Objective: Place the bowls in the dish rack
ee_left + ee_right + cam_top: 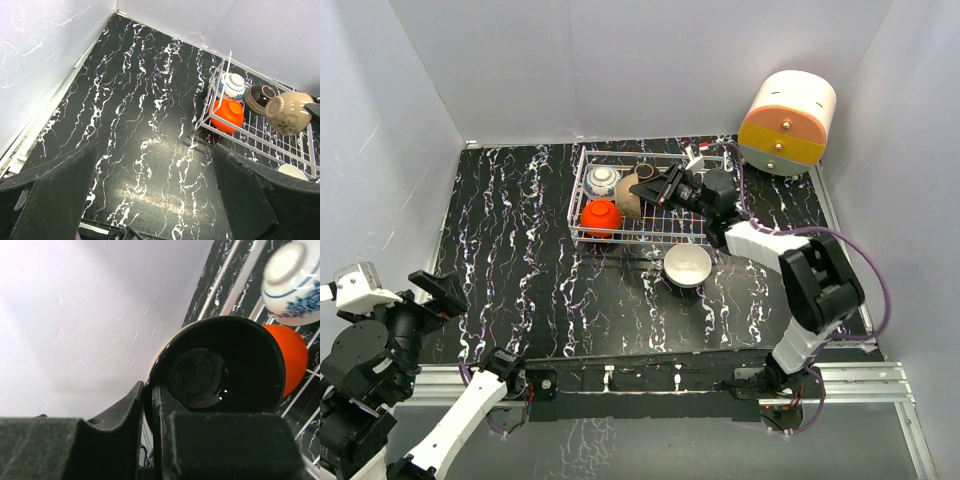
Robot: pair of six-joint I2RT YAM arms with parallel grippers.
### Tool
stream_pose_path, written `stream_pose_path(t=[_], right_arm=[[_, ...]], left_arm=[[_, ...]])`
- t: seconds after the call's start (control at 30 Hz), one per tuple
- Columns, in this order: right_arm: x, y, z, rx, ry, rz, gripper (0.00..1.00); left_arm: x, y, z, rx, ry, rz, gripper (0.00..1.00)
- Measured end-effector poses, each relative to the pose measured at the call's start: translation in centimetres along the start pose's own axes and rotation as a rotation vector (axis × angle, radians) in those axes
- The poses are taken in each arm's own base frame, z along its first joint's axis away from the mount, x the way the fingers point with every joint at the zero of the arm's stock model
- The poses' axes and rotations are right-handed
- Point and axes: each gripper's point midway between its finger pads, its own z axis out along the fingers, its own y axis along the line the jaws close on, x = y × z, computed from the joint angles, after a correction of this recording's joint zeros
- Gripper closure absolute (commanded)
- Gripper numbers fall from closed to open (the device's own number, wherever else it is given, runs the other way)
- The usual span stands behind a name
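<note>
Tabletop (540, 250), black with white veining, fills the middle of the top view. The dish rack (650, 238) sits in its upper centre, its long side running left to right across the frame.

The right gripper (650, 189) is clenched on the rim of the tan bowl (630, 196) and holds it over the middle of the rack. The left gripper (438, 290) is in the lower left corner, released and holding nothing.

In the rack's left end lie the blue-and-white bowl (601, 181), the red bowl (601, 217) below it in the frame, and the black bowl (260, 98) just right of them. The white bowl (688, 265) stands on the table, just below the rack's lower right edge.

The step in hand looks like setting the tan bowl down. It would go best lowered onto free grid right of the red bowl, clear of the black one, with the jaws parting only once it rests on the wire.

The tan bowl hangs on its side, foot toward frame left and dark glossy mouth toward the gripper at the right. Being round it has no long side, and its centre axis runs roughly level, left to right.
</note>
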Motion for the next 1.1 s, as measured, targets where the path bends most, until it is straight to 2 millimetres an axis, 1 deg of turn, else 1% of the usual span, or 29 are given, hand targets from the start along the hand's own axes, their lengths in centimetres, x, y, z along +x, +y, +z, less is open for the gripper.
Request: stream_pose_path(t=[0.07, 0.13, 0.2, 0.27, 0.37, 0.47, 0.53, 0.7, 0.93, 1.03, 1.1], right_arm=[[0.1, -2.0, 0.7, 0.009, -0.002, 0.043, 0.92], [0.7, -3.8, 1.3, 0.021, 0.009, 0.081, 0.92], [1.3, -5.3, 1.7, 0.036, 0.020, 0.114, 0.92], [1.7, -6.4, 2.0, 0.046, 0.024, 0.137, 0.92], [2.0, -7.2, 2.2, 0.050, 0.025, 0.159, 0.92], [1.6, -7.5, 2.5, 0.034, 0.011, 0.171, 0.92], [1.3, -8.1, 2.8, 0.027, 0.000, 0.183, 0.92], [1.1, -10.3, 2.7, 0.054, -0.016, 0.227, 0.92], [-0.2, -11.0, 2.4, 0.053, -0.055, 0.257, 0.92], [-0.7, -11.5, 2.1, 0.059, -0.075, 0.271, 0.81], [-1.0, -11.8, 1.8, 0.064, -0.089, 0.281, 0.78]], left_arm=[[-0.1, 0.1, -0.1, -0.003, -0.002, 0.000, 0.03], [-0.1, 0.2, -0.1, -0.005, -0.001, 0.002, 0.03], [-0.1, 0.3, -0.2, -0.007, -0.001, 0.003, 0.03], [-0.2, 0.3, -0.3, -0.007, -0.003, 0.002, 0.03], [-0.3, 0.4, -0.3, -0.009, -0.007, 0.000, 0.03], [-0.3, 0.5, -0.4, -0.011, -0.009, 0.000, 0.03], [-0.3, 0.5, -0.4, -0.011, -0.009, -0.001, 0.03], [-0.4, 0.5, -0.4, -0.011, -0.011, -0.001, 0.03], [-0.5, 0.7, -0.5, -0.014, -0.016, -0.004, 0.03], [-0.6, 0.7, -0.6, -0.013, -0.017, -0.004, 0.03], [-0.6, 0.7, -0.6, -0.014, -0.016, -0.003, 0.03]])
